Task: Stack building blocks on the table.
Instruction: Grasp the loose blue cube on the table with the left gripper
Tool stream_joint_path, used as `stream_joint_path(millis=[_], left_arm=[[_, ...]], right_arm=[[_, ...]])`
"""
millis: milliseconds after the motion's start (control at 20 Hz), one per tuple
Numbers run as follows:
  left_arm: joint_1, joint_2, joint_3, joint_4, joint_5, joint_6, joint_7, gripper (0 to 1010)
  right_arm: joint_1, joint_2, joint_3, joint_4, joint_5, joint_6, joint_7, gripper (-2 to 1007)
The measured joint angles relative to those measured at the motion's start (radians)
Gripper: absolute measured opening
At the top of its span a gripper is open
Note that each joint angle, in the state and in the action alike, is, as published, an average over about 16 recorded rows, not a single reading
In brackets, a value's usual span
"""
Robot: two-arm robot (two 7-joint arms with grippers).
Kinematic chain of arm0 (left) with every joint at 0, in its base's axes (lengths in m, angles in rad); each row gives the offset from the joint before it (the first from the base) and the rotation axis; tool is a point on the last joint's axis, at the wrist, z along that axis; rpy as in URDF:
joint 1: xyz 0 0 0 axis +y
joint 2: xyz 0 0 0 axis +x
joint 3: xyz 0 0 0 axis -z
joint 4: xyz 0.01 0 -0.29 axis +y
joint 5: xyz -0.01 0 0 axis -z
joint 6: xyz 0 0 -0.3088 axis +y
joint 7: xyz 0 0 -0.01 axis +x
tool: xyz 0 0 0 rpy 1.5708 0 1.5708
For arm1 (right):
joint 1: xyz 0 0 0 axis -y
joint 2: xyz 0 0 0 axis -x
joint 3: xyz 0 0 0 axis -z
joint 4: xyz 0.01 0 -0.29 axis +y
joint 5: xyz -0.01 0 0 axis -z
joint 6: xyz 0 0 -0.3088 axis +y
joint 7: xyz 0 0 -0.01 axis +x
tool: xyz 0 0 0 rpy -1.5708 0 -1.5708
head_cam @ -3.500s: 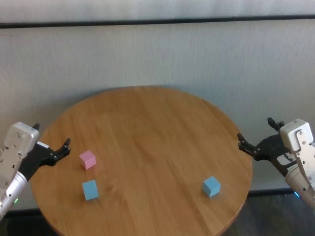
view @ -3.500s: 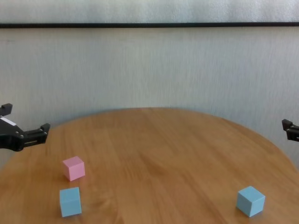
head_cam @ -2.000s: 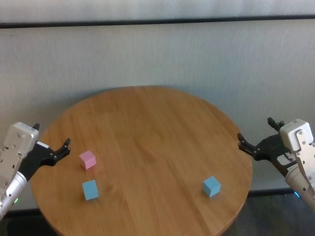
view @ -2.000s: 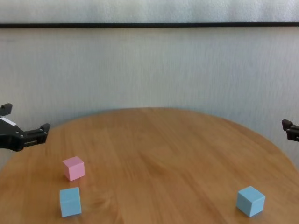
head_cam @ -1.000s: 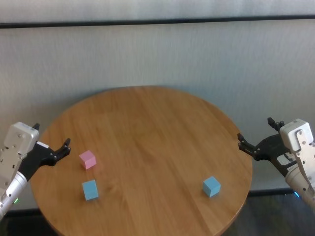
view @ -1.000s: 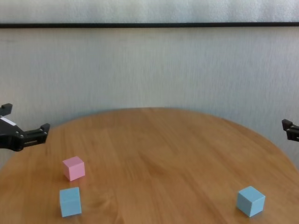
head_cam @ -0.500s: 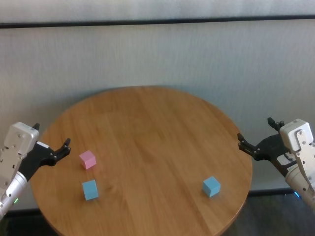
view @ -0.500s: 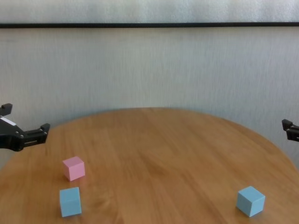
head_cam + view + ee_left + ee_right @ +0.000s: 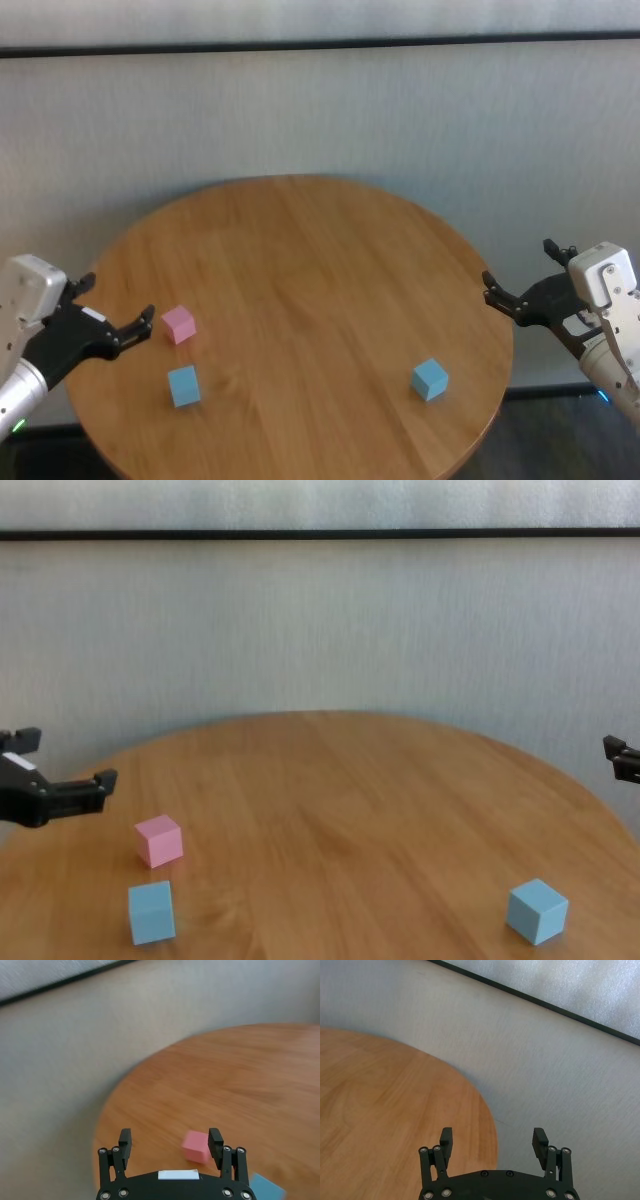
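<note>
The left gripper hangs at the table's left edge in the head view, its jaws spread wide and holding nothing, just beside the pink block. One light blue block lies nearer the robot on the table; the other blue block sits well apart to the right. The right gripper waits off the right edge, spread wide and empty.

The left wrist view shows both left fingers apart, the pink block beyond them.

The right wrist view shows the right gripper's fingers apart over the table's rim.

In the chest view all three blocks rest separately, none stacked.
</note>
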Motion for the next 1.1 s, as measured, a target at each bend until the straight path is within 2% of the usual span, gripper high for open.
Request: stream_joint_path(millis=[250,500,650,850,1100], left_arm=[[0.033,0.039,-0.019,-0.031,-0.072,0.015,-0.130,1003],[0.048,0.064,-0.022,-0.023,-0.118,-0.001,-0.254,1003],[0.044,0.067,-0.014,-0.001,-0.125,-0.023,-0.321,1003],[0.027,0.060,0.003,0.046,-0.120,-0.063,-0.400,1003],[-0.012,0.036,0.023,0.114,-0.105,-0.092,-0.469,1003]], right_arm=[[0.000,0.000,0.000,0.000,0.000,0.000,0.000,1005],[0.000,0.000,0.000,0.000,0.000,0.000,0.000,1005],[0.000,0.000,0.000,0.000,0.000,0.000,0.000,1005],[0.000,0.000,0.000,0.000,0.000,0.000,0.000,1005],[0.000,0.000,0.000,0.000,0.000,0.000,0.000,1005]])
